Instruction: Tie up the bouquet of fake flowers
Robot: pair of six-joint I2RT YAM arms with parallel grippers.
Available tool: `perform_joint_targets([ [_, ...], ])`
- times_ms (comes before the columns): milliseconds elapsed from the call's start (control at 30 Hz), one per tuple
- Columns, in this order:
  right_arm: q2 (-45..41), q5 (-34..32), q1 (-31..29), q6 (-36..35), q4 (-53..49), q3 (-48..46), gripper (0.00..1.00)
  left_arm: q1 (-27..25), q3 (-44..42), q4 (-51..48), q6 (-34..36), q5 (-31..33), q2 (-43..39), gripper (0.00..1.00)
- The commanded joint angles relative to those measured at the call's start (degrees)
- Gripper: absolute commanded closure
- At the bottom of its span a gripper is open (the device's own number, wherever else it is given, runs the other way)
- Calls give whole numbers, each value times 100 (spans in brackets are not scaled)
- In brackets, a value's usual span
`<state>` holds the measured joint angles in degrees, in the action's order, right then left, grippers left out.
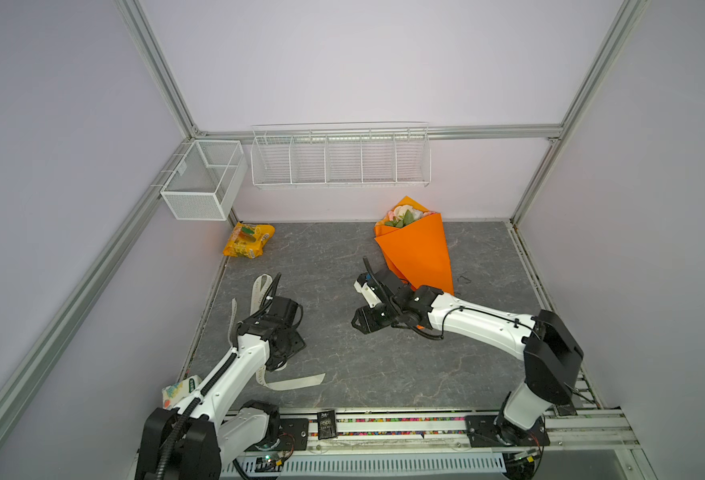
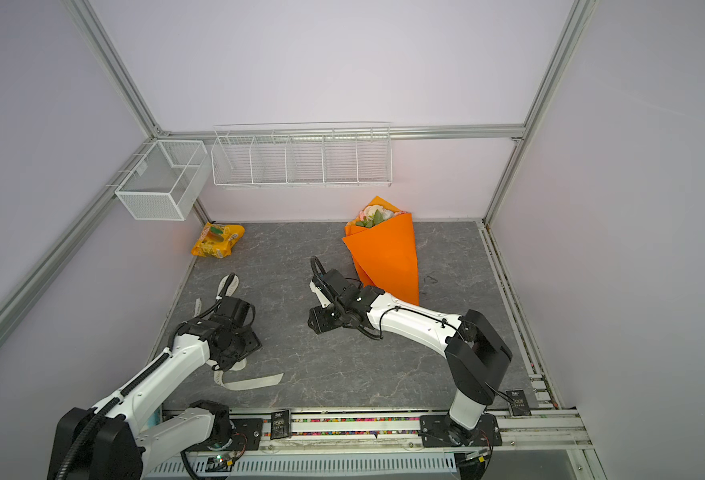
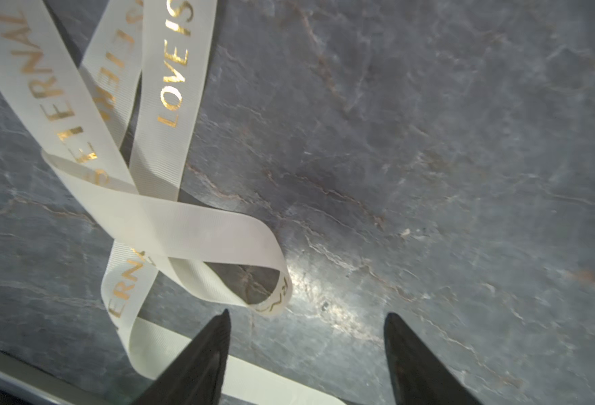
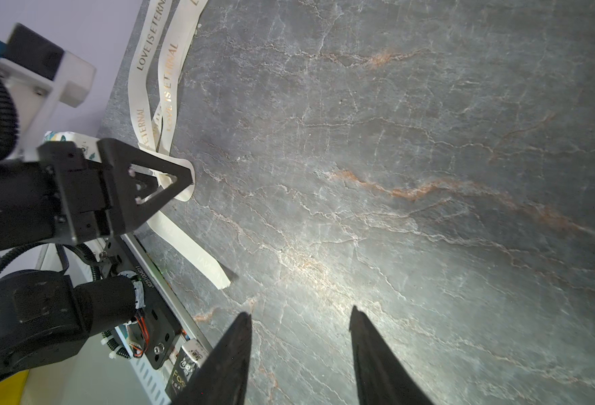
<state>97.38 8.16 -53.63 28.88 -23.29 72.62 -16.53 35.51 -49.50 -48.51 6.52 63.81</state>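
Only top views show the orange-wrapped bouquet of fake flowers (image 1: 415, 249) by the grey stone counter's (image 1: 384, 365) far edge. Wrist views show left gripper (image 3: 306, 315) and right gripper (image 4: 300, 312) spread, empty, gold-lettered cream ribbon (image 3: 169, 224) beside the left.

Both top views look steeply down from high at the front over the whole counter (image 1: 384, 353). Each wrist view sits close above it, the left looking past the left hand (image 3: 307, 312), the right past the right hand (image 4: 300, 310); both share the ribbon (image 3: 169, 217).
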Motion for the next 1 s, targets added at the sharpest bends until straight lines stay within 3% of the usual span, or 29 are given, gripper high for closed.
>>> perform_joint_targets([
  [0, -239, -163, 18, -19, -192, -157, 51, -15, -1, 98, -144, 334, 269, 33],
  [133, -308, -235, 62, 3, -194, -273, 51, -15, -9, 294, 106, 63, 668, 36],
  [233, -337, -303, 80, 38, -233, -318, 51, -12, -18, 428, 227, -42, 920, 50],
  [333, -427, -433, 89, 90, -298, -379, 51, -16, -30, 529, 330, -264, 1048, 53],
  [400, -574, -532, 105, 157, -315, -479, 51, -16, -77, 644, 411, -512, 1034, 78],
  [433, -660, -580, 104, 201, -320, -553, 51, -25, -79, 679, 450, -690, 1005, 84],
  [533, -1055, -780, 148, 345, -351, -835, 51, -98, -105, 925, 431, -1296, 799, 97],
  [600, -1384, -969, 179, 462, -407, -1055, 51, -211, -17, 1051, 358, -1779, 641, 100],
  [767, -2441, -1399, 507, 968, -588, -1842, 52, -1744, 755, 1896, -168, -2110, 352, 100],
  [967, -3749, -1055, 1403, 1251, -798, -2805, 52, -3113, 2031, 2817, -783, -2062, 1297, 100],
])
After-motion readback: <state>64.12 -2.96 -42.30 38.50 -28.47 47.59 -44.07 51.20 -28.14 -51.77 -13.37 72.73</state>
